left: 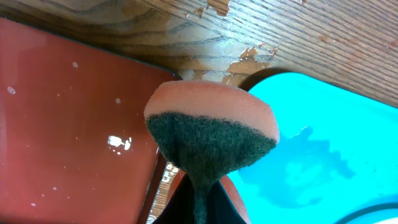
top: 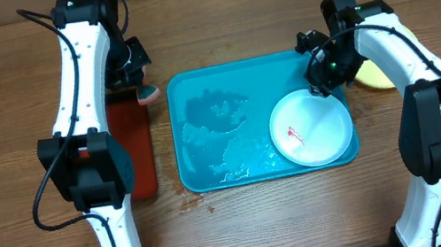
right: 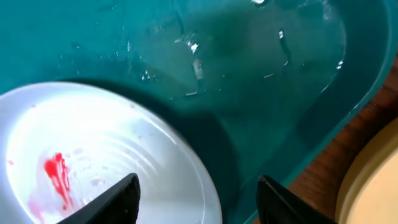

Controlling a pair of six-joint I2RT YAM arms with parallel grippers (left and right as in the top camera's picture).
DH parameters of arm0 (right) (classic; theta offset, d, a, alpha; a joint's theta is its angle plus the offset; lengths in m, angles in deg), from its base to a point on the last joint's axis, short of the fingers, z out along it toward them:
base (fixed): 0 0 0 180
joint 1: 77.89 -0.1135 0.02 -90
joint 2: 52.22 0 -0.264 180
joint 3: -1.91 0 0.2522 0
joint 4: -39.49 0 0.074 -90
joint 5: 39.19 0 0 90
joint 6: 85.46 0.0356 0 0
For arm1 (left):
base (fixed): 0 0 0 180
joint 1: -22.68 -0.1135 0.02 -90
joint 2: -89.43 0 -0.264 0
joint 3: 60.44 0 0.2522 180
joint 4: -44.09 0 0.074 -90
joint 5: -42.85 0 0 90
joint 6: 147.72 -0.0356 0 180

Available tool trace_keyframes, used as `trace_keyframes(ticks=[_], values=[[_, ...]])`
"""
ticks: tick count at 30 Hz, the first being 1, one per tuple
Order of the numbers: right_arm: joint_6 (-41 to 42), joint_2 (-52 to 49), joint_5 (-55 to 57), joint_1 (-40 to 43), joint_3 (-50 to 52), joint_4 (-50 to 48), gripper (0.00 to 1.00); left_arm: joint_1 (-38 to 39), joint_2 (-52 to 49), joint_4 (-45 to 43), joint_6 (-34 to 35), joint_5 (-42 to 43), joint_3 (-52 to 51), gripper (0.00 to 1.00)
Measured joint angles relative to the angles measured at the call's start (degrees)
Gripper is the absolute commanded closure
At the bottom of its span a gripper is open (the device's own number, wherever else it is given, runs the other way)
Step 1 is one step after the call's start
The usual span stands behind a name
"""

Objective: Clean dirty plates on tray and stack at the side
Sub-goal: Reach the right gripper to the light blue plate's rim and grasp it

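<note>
Right gripper (right: 199, 202), jaws wide and empty, hangs over the edge of the round pale blue-white plastic plate (right: 93, 155), red-smeared, in the turquoise rectangular plastic tray (right: 249, 74); its rim runs between the jaws. Left gripper (left: 196, 208), pinching an orange-and-green sponge (left: 211, 134), is well apart from the plate.

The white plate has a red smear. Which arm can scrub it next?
Probably left: the left end effector is shut on the sponge beside the tray. The right end effector is open and empty over the plate.
</note>
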Motion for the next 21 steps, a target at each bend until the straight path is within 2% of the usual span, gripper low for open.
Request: trace_keyframes(ticks=[7,11,13,21], values=[[-0.44,-0.04,0.00,0.02,1.44,-0.87,0.41,0.00,0.00,0.00,0.00,0.00,0.00,0.96],[-0.44,-0.31,-0.11,0.00,3.80,-2.01,0.60,0.00,0.00,0.00,0.00,0.00,0.00,0.96],[-0.17,-0.66,-0.24,0.02,4.31,-1.90,0.66,0.00,0.00,0.00,-0.02,0.00,0.00,0.96],[1.73,-1.01,-0.44,0.00,4.46,-1.11,0.61,0.00,0.00,0.00,-0.24,0.00,0.00,0.96]])
